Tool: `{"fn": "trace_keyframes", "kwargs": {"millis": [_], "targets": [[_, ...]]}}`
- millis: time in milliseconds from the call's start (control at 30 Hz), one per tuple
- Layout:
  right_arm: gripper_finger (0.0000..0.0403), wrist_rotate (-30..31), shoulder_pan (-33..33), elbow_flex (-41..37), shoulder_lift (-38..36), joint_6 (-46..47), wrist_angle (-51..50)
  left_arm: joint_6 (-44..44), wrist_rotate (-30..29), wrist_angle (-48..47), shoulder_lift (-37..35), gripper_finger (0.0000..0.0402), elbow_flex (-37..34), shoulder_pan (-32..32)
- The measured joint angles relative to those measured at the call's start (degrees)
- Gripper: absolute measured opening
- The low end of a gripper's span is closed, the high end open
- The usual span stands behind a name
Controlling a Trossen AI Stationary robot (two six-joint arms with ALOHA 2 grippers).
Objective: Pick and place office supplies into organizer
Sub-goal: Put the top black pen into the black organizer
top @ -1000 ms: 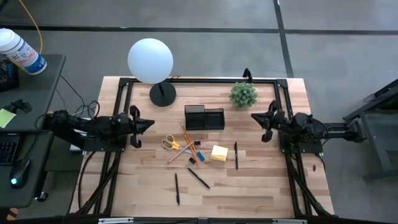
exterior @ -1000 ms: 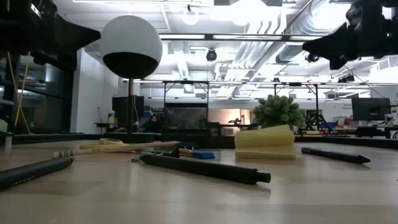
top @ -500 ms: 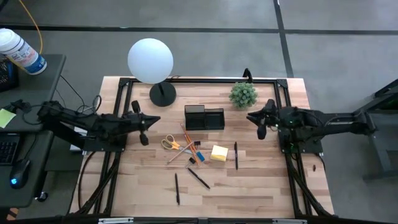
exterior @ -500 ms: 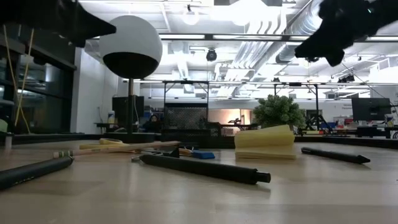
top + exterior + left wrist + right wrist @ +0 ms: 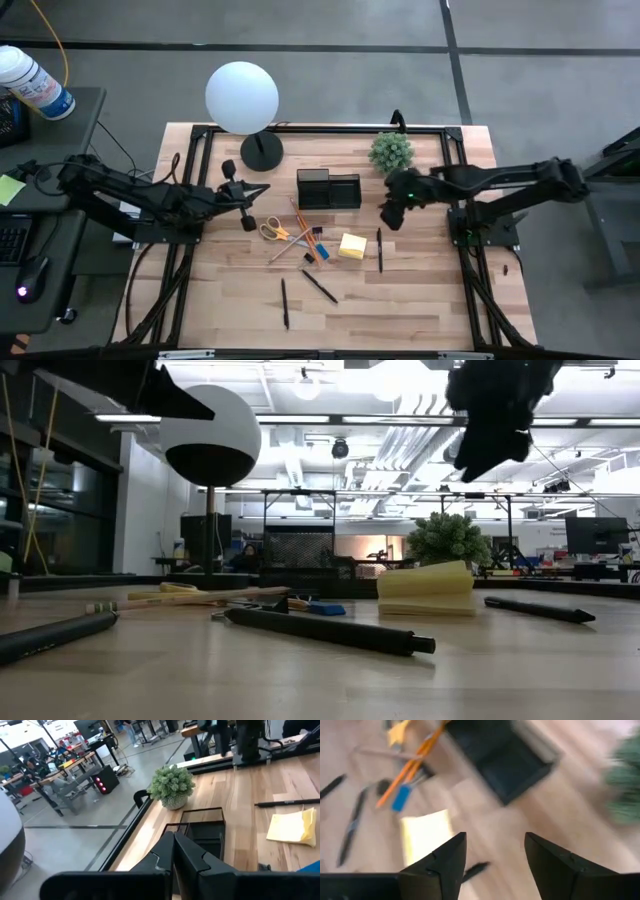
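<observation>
Since a second ago both arms have reached inward over the table: the right gripper (image 5: 390, 213) has swung a short way from in front of the potted plant to hang above the bare wood between the small black rectangular desk organizer (image 5: 328, 189) and the black pen (image 5: 379, 249) lying right of the yellow sticky-note pad (image 5: 352, 246), and its fingers (image 5: 440, 865), then pressed together, now stand spread with nothing between them. The left gripper (image 5: 247, 196) has come forward to just left of the organizer, above the yellow-handled scissors (image 5: 271, 230), its fingers pressed together and empty. The supplies all lie on the wood in front of the organizer: scissors, orange pencils (image 5: 304, 228), a small blue eraser (image 5: 321, 250), the pad, and two more black pens (image 5: 319, 285) nearer the front edge. The right wrist view, though blurred, looks down past the parted fingers at the pad (image 5: 426, 835), the pencils and the organizer's open compartments (image 5: 502, 757); the left wrist view shows the organizer (image 5: 200, 827) from the side with the small green potted plant (image 5: 172, 786) behind it. The low view shows the right gripper (image 5: 495, 420) hanging well clear above the pad (image 5: 425, 591). A white globe lamp on a black base (image 5: 243, 98) stands at the back left.
</observation>
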Motion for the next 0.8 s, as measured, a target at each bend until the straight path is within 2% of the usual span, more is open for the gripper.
{"fn": "trace_keyframes", "kwargs": {"millis": [100,233,433,600,800], "targets": [[0.0199,-2.23,0.49,0.51,4.39,2.63,-0.17,-0.02,0.00,-0.06,0.07,0.0001,0.58,0.00],[0.0200,-2.55,0.47,0.51,9.78,11.96,-2.39,-0.04,0.00,0.45,0.07,0.0001,0.79,0.00],[0.0200,0.63,1.20,0.51,17.05,26.22,-5.24,-0.07,1.26,0.77,0.07,0.0001,0.79,0.00],[0.0199,-1.89,2.32,0.51,22.80,32.61,-4.55,-0.67,6.25,1.11,0.07,0.0001,0.79,-0.02],[0.0199,-2.78,3.43,0.51,26.90,36.33,-4.51,-0.74,7.12,1.06,0.07,0.0001,0.77,-0.04]]}}
